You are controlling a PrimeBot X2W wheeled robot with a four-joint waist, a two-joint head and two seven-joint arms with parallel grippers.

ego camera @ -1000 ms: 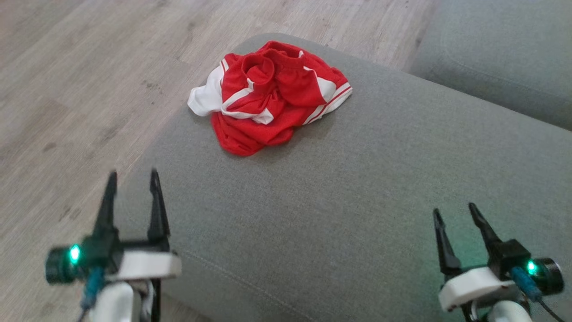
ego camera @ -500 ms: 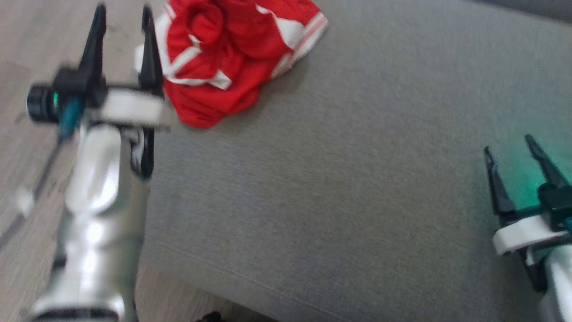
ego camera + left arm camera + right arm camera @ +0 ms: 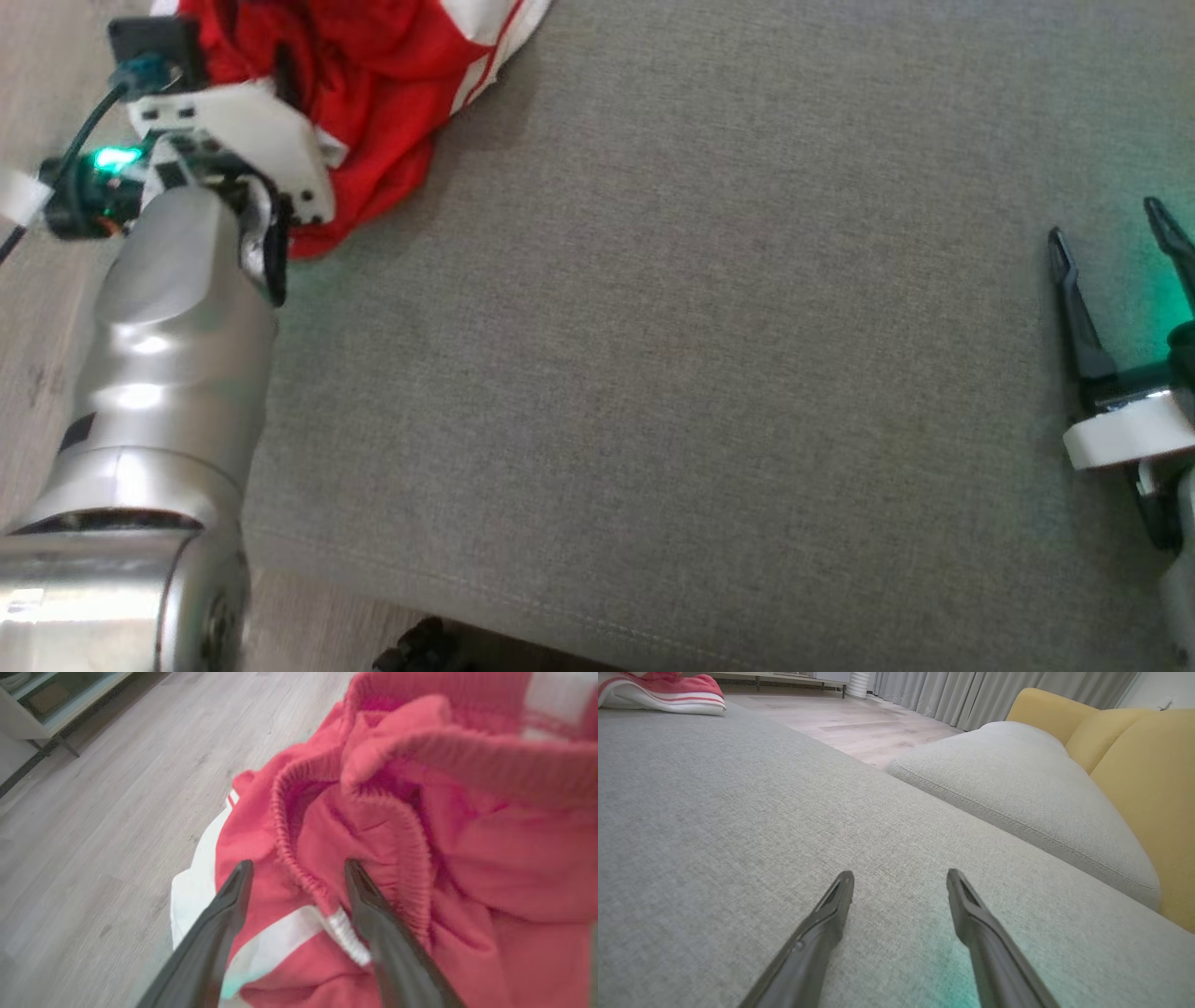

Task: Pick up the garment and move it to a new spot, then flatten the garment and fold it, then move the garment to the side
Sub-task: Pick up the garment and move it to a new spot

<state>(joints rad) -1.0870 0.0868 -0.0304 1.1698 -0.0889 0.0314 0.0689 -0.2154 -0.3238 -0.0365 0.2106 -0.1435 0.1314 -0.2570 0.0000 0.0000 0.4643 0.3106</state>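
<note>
Left wrist view: spread left pincer (image 3: 297,863) straddles garment (image 3: 467,858) waistband, open floor (image 3: 93,812) beyond.

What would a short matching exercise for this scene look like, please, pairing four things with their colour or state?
Things: 1 left gripper; 2 right gripper; 3 garment; 4 sofa backrest.
States: A yellow; B crumpled, red and white; C open over the bare grey cushion; D open, fingers either side of a waistband fold.
Pairs: 1-D, 2-C, 3-B, 4-A.
</note>
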